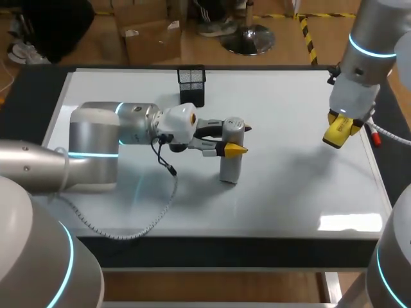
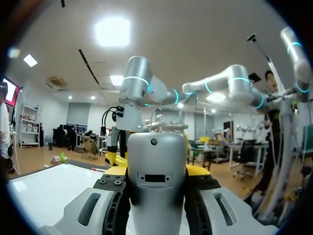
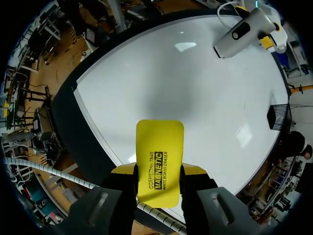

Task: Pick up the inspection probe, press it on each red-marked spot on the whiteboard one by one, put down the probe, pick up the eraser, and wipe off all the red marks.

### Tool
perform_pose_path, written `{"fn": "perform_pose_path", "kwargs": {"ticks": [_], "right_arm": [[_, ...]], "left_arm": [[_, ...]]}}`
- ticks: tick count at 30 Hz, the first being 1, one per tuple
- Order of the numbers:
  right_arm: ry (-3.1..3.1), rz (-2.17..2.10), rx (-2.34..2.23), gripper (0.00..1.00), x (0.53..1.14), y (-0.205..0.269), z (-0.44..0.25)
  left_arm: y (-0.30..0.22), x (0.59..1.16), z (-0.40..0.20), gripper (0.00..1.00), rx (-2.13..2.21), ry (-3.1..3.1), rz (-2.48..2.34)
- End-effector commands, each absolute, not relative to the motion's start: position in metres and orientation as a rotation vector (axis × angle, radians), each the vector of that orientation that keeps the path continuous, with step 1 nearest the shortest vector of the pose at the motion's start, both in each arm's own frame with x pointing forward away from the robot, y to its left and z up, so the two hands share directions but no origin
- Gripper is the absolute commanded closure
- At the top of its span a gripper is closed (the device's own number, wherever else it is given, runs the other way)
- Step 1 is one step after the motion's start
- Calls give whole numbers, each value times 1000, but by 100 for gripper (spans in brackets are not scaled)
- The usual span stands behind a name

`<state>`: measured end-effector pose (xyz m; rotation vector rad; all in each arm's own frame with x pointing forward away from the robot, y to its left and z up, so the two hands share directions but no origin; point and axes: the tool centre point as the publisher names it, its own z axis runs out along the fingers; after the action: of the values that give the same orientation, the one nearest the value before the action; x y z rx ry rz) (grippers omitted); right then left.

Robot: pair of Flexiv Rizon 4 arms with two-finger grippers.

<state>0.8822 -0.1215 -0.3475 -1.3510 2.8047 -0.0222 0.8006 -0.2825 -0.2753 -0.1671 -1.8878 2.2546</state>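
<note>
The inspection probe [image 1: 230, 168], a silver-grey handheld unit, is held upright above the whiteboard [image 1: 289, 186] near its middle. My left gripper [image 1: 230, 140] is shut on its upper part from the side. In the left wrist view the probe [image 2: 156, 161] fills the space between the fingers of the left gripper [image 2: 156, 171]. My right gripper [image 1: 340, 131] hangs above the board's right part, shut on the yellow eraser [image 1: 335, 136]. The right wrist view shows the eraser [image 3: 159, 152] between its fingers, high over the whiteboard [image 3: 171, 83], with the probe [image 3: 242, 32] far ahead. No red marks show on the board.
A black mesh holder [image 1: 191, 85] stands at the board's far edge, behind the probe. A red-and-white pen [image 1: 374, 136] lies by the right edge. A cable [image 1: 160, 205] from my left arm trails over the board's near left part.
</note>
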Motion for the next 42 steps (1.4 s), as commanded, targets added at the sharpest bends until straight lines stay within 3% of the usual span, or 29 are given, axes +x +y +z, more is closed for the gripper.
{"fn": "perform_pose_path", "kwargs": {"ticks": [1, 42], "right_arm": [[2806, -27, -1354, 100, 883, -122, -347], [2806, -27, -1354, 100, 883, -122, -347]], "left_arm": [[-281, 800, -278, 100, -188, -1883, 2260], [-284, 801, -255, 100, -335, -1867, 2205]]}}
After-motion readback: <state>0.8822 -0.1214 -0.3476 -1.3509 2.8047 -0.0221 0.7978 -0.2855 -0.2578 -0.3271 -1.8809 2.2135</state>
